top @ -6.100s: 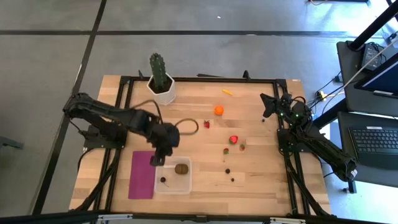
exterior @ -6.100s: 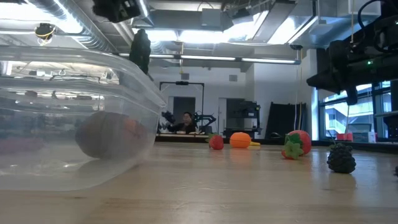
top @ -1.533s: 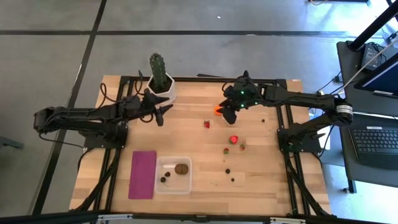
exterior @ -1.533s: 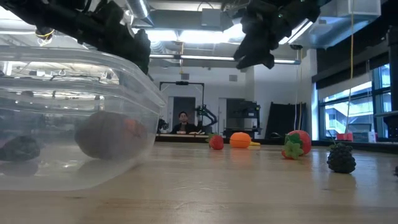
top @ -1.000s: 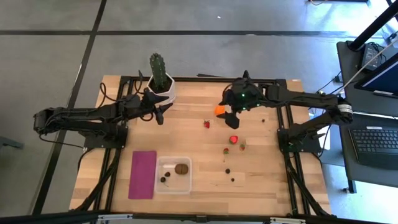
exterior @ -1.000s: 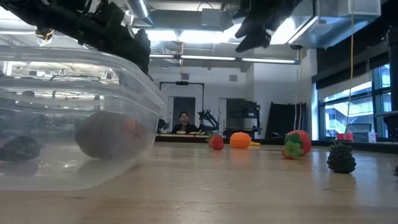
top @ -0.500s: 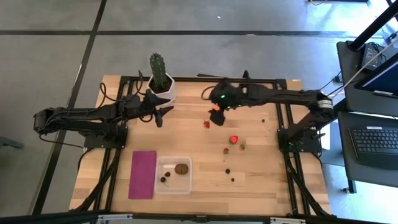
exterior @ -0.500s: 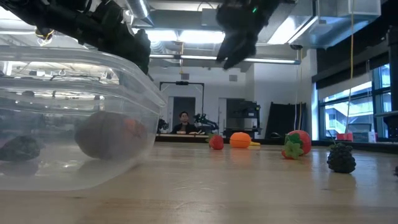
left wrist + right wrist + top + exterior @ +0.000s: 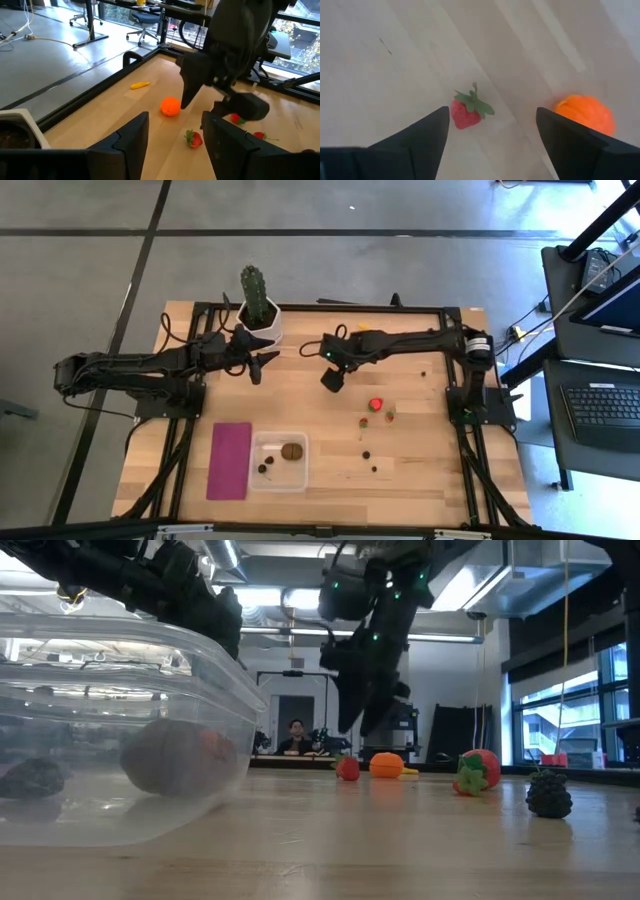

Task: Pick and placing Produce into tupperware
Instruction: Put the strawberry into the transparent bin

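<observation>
— Where is the right gripper (image 9: 333, 379)?

— Above the middle of the table (image 9: 420, 450), jaws spread wide and empty, over a small strawberry (image 9: 466, 112), with the orange ball (image 9: 585, 114) just beside.

— And the left gripper (image 9: 258, 367)?

— Near the cactus pot (image 9: 260, 330), fingers partly apart, holding nothing.

— The tupperware (image 9: 279, 462)?

— At the table's front edge, beside a magenta mat (image 9: 229, 461), holding a kiwi (image 9: 292, 450) and dark berries (image 9: 263, 468). More strawberries (image 9: 376, 405) and berries lie loose to its right.

Bright, even light; perhaps slight blur
</observation>
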{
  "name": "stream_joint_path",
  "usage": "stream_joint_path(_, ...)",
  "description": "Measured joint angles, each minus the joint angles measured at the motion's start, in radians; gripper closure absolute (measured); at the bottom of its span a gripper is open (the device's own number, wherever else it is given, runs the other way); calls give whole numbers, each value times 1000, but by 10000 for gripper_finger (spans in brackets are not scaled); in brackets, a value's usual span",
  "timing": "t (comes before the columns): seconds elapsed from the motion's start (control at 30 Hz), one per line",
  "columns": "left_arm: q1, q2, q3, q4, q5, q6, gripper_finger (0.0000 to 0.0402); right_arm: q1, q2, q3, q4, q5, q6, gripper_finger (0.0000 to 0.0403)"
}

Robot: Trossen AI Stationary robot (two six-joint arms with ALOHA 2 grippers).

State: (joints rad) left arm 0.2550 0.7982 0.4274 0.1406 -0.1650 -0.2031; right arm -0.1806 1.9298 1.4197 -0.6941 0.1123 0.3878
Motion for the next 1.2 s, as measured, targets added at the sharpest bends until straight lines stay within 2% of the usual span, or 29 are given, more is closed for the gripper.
stream_joint_path(0.23,0,0,0,-1,0,0,225,0,37,0,11,0,27,103)
stream_joint_path(0.87,0,0,0,-52,0,1,225,10,39,0,49,-36,29,103)
stream_joint_path(1.2,0,0,0,-54,-1,3,225,37,91,-1,63,-39,28,103)
